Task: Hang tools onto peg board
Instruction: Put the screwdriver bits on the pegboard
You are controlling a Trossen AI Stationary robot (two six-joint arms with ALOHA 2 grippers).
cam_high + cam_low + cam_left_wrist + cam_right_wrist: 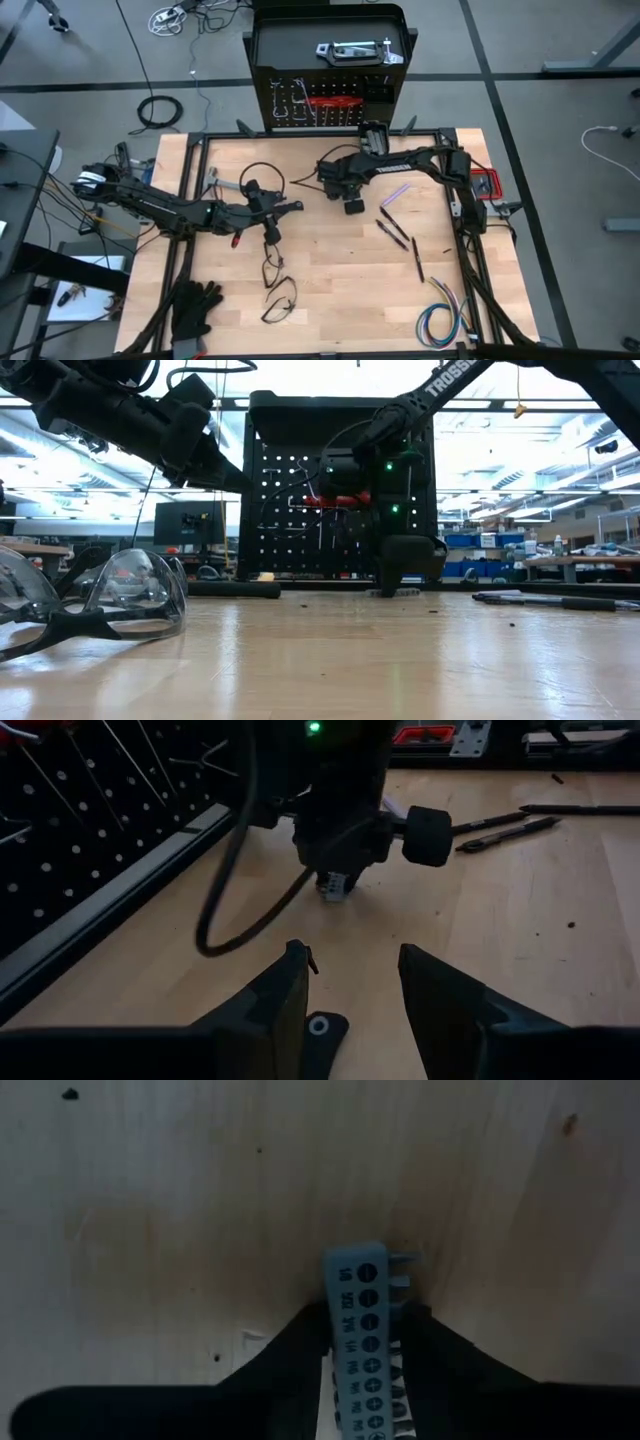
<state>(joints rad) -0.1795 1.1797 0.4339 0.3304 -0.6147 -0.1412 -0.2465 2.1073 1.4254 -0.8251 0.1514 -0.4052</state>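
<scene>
Right gripper (365, 1370): you have it pointed down at the wooden table (330, 300), its dark fingers closed against both sides of a grey bit holder (367, 1335) printed with screw-head symbols
Bit holder: it rests on the tabletop near the foot of the peg board (325, 100)
Left gripper (350, 990): your jaws stand partly apart with nothing between them, well above the table, facing the right arm
Peg board: upright at the far edge, red-handled tools (330, 101) and silver hooks on its face
Loose tools: dark pens (395, 232) lie to the right
Safety glasses (95, 605): near the table's front
</scene>
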